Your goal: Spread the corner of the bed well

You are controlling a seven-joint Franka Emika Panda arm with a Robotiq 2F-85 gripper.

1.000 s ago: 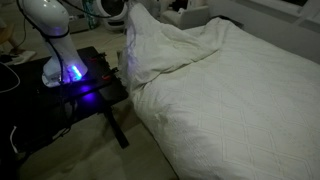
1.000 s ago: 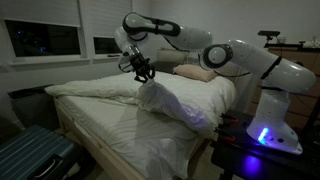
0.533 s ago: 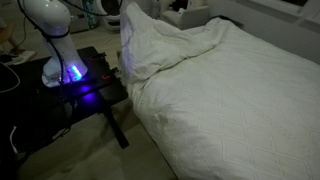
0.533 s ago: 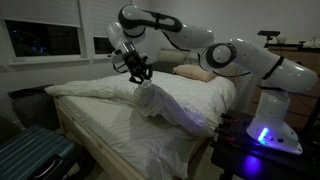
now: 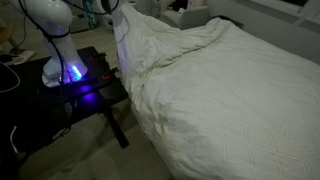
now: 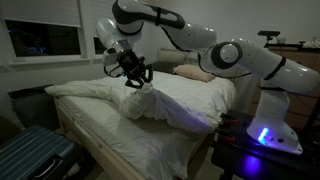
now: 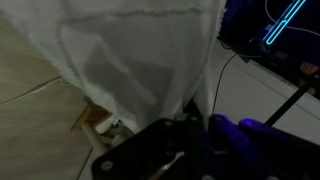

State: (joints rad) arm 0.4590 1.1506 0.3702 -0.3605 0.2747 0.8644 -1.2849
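White duvet cloth hangs directly beneath the gripper [image 6: 134, 80], its jaws pinched together on the corner [image 6: 143, 100] (lifted clear of the mattress). The flap's length trails down toward the robot's side, with the bed [image 6: 100, 130] lying flat beyond.

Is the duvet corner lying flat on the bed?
No, the tool holds the corner lifted above the bed.
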